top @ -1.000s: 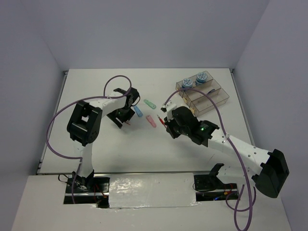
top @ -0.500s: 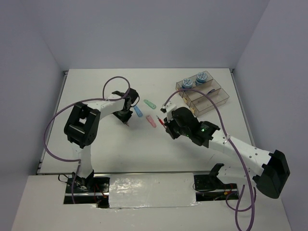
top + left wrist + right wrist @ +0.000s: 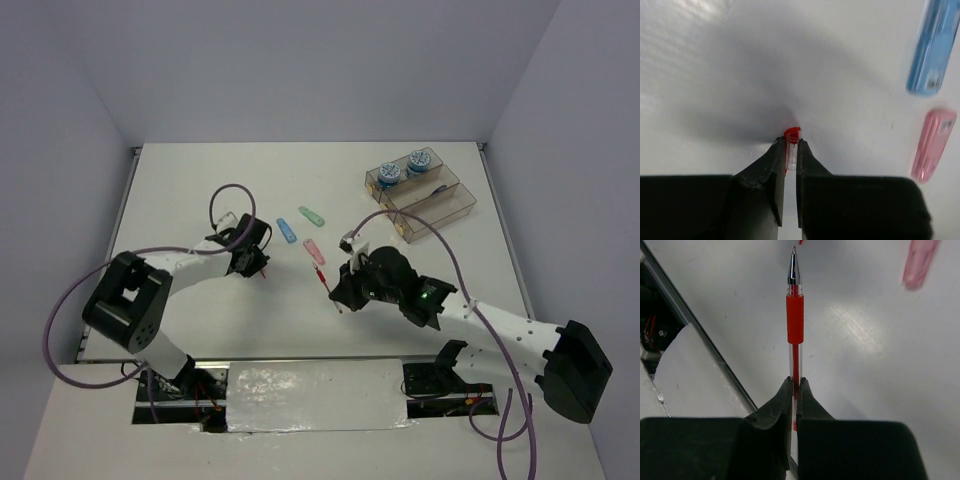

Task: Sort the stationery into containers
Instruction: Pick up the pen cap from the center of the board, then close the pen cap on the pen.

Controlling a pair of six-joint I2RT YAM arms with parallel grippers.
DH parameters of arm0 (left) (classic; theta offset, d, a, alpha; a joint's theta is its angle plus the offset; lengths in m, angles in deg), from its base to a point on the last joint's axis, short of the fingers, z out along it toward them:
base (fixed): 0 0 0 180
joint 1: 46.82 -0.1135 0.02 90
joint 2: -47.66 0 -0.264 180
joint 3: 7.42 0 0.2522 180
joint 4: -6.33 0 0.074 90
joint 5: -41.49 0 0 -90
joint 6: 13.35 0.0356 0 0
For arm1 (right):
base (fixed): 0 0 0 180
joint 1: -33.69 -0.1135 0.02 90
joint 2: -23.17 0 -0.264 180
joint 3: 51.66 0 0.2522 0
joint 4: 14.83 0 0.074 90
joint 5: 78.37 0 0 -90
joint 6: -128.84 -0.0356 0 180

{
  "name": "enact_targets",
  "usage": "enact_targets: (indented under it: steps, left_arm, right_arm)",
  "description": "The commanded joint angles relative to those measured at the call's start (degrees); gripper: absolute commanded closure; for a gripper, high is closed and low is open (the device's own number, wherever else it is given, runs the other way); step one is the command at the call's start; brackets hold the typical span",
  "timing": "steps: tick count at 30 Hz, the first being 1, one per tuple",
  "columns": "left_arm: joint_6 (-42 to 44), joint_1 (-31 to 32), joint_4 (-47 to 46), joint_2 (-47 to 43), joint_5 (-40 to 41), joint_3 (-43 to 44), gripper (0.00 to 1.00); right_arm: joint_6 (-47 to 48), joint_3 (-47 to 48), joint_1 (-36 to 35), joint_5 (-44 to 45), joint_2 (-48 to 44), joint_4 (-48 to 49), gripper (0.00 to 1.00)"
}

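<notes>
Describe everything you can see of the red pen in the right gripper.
The red pen is slim: clear plastic barrel with red ink tube inside, red grip sleeve, bare silvery cone tip, no cap. The right gripper is shut on the barrel behind the sleeve, tip pointing straight away from the gripper, over the white table. Whether it touches the table cannot be told.

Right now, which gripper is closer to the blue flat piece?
Left. The left gripper, pinching a red-tipped bit, sits just near-left of the blue flat piece; the right gripper, clamping the red pen, is farther off to its near-right.
</notes>
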Motion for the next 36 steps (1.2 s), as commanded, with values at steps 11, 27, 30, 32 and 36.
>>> enact_targets:
  steps: [11,27,30,32,36]
  left_arm:
    - [16.1,8.8,-11.4,-34.2,-16.3,-11.3,1.0]
    - [18.6,11.2,-8.9,-43.1,-12.7,-9.7,1.0]
    - [19.7,11.2,-10.0,-43.1,-12.7,-9.4,1.0]
    - [20.1,11.2,-10.3,-43.1,-12.9,-9.2,1.0]
    - [20.7,11.2,-11.1,-43.0,-14.1,-9.3,1.0]
  right_arm:
    - [-34.2,-11.4,-17.2,18.9,7.3,36.9,1.0]
    - [-37.0,-8.4,-21.5,19.7,11.2,41.6,1.0]
    - [-37.0,-7.8,-22.6,19.8,11.7,41.7,1.0]
    - [-36.7,-7.5,-22.7,20.1,11.8,41.6,1.0]
    - [-34.8,-5.8,-22.8,20.5,12.1,39.6,1.0]
